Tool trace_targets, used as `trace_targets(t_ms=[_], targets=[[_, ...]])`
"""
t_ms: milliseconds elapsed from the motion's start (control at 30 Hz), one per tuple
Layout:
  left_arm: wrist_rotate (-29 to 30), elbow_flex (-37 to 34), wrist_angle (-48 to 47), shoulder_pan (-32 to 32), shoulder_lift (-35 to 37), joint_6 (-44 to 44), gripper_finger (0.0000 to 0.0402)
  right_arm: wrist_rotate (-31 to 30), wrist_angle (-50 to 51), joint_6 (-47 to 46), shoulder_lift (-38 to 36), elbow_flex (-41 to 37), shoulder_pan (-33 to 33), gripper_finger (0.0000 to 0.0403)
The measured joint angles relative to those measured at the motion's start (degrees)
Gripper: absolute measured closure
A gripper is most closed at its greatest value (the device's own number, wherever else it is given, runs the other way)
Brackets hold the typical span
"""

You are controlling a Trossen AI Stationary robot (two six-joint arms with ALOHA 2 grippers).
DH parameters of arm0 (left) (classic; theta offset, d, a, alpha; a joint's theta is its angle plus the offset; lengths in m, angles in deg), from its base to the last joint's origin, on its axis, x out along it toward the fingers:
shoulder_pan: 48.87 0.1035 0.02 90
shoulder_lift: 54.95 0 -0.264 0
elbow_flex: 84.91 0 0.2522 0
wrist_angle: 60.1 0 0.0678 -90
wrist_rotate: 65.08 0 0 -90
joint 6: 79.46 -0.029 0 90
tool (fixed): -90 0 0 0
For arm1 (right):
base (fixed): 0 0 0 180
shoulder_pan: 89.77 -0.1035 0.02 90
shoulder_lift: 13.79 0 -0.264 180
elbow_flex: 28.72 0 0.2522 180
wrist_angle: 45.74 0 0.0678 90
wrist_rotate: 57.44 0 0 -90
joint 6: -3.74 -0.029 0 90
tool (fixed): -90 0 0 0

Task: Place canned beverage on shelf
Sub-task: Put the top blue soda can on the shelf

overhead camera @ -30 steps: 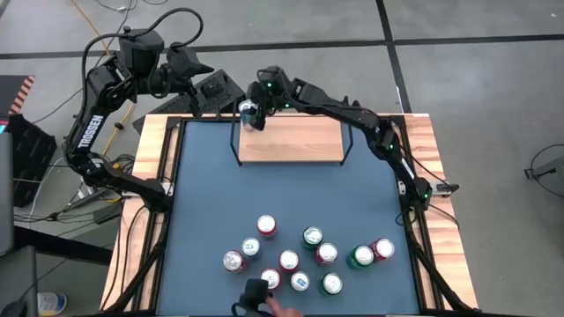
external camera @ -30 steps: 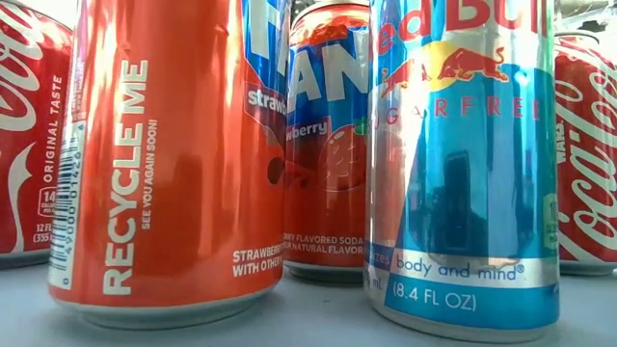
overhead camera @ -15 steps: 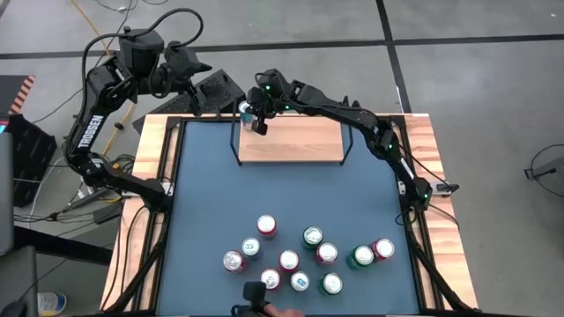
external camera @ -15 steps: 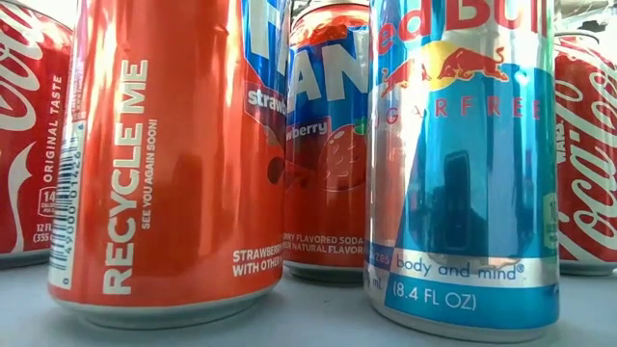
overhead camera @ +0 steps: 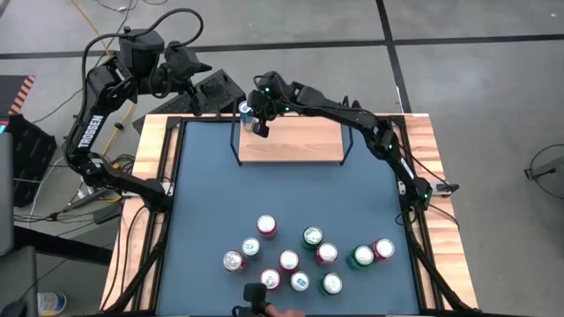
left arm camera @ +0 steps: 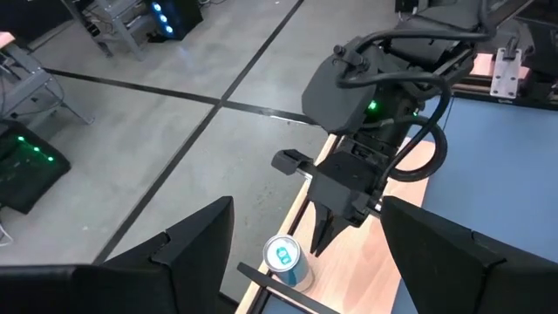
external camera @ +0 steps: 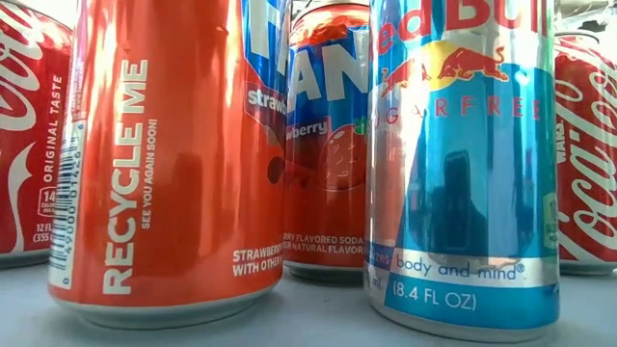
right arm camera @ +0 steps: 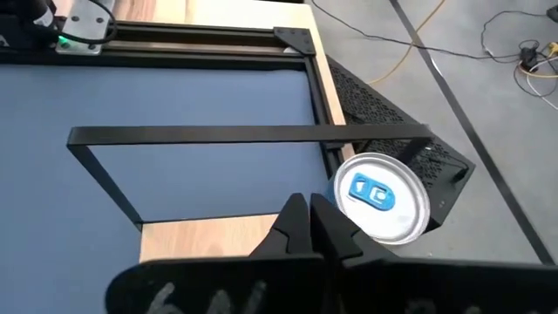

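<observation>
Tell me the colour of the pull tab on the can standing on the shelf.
Blue, on a silver lid; the can on the shelf shows best in the right wrist view.

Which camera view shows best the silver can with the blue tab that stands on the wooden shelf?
The right wrist view: the silver can with the blue tab shows there, top clear, beside the shut right pincer. The left wrist view shows it small on the light-wood shelf. In the high view it is tiny; the low view shows only other cans.

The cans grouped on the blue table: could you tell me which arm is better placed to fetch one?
Probably the right: the right gripper is over the shelf, beside the standing can; the left gripper waits beyond the table's far edge, farther from the grouped cans.
</observation>
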Motion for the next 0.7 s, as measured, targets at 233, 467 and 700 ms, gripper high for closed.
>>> trace_targets(t_ms=[233, 467, 700], targets=[[0.0, 0.0, 0.0, 0.0, 0.0, 0.2, 0.0124, 0.0, -1.7, 0.1, 1.4, 0.2, -0.3, 0.0403], [0.2, 0.0, 0.0, 0.0, 0.0, 0.7, 0.0124, -0.3, -2.1, 0.5, 2.2, 0.1, -1.1, 0.0403], [0.4, 0.0, 0.0, 0.0, 0.0, 0.7, 0.0124, -0.4, -1.7, 1.1, 3.7, 0.0, -0.7, 0.0403]])
